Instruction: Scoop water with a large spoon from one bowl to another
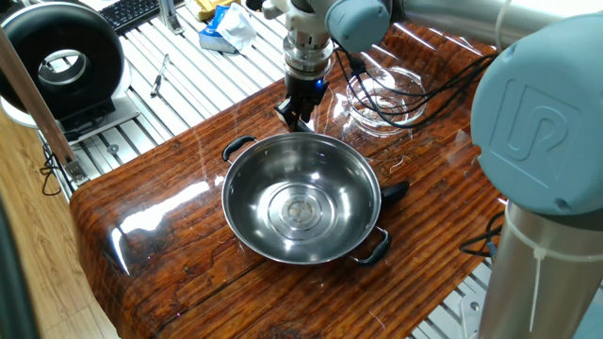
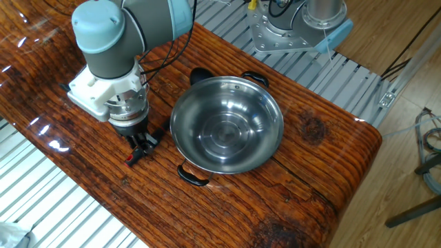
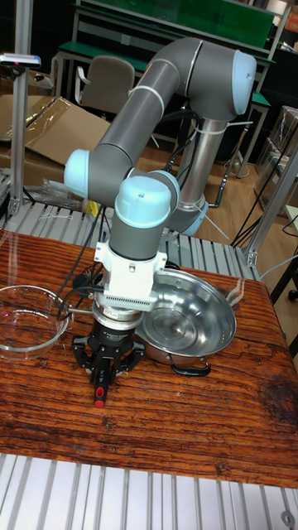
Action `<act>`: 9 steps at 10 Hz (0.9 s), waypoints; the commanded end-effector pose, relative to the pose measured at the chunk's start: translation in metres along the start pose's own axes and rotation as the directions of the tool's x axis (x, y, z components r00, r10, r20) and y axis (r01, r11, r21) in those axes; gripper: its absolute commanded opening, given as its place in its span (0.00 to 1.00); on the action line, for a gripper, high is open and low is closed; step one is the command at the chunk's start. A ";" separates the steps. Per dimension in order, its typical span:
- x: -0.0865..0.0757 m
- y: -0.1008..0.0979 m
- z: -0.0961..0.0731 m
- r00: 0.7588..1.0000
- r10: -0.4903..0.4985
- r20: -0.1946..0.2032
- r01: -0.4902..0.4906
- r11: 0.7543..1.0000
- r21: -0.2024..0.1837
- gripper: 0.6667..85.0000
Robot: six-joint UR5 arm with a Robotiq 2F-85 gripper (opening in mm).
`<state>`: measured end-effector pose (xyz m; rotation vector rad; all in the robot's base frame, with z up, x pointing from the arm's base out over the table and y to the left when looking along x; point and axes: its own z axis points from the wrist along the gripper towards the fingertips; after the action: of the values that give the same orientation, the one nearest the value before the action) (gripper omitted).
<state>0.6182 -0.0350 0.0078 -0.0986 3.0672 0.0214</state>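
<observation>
A glossy brown wooden table (image 1: 170, 212) (image 2: 324, 148) (image 3: 165, 422) lies on a frame of aluminium slats, with desks, a chair and cardboard behind it in the tall fixed view.

The steel bowl (image 1: 301, 198) (image 2: 227, 124) (image 3: 186, 319) stands upright near the middle of the table, its two black side handles showing and concentric rings shining in its base. The glass bowl (image 1: 386, 99) (image 3: 29, 319) stands well apart from it, on the far side of the arm, partly crossed by black cables in one fixed view. Whether water lies in either bowl cannot be told; only reflections show.

A black rounded piece, apparently the head of the ladle (image 1: 396, 191) (image 2: 200, 74), lies on the table, touching or just beside the steel bowl's rim. Its handle is probably the black one with a red end at the gripper.

The gripper (image 1: 297, 115) (image 2: 141, 148) (image 3: 101, 381) points straight down, close over the table, just beside the steel bowl and between the two bowls. It is outside the steel bowl's rim, near one of its black handles. The fingers (image 3: 98, 373) taper towards each other over a black handle with a red end, which lies under or between them. Whether they are clenched on the handle or merely drawn together cannot be told, nor whether their tips touch the wood.
</observation>
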 end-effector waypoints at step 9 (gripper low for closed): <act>0.003 -0.009 0.004 0.998 0.070 0.001 -0.070 0.996 0.050 0.13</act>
<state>0.6168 -0.0418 0.0018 -0.0383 3.0695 -0.0263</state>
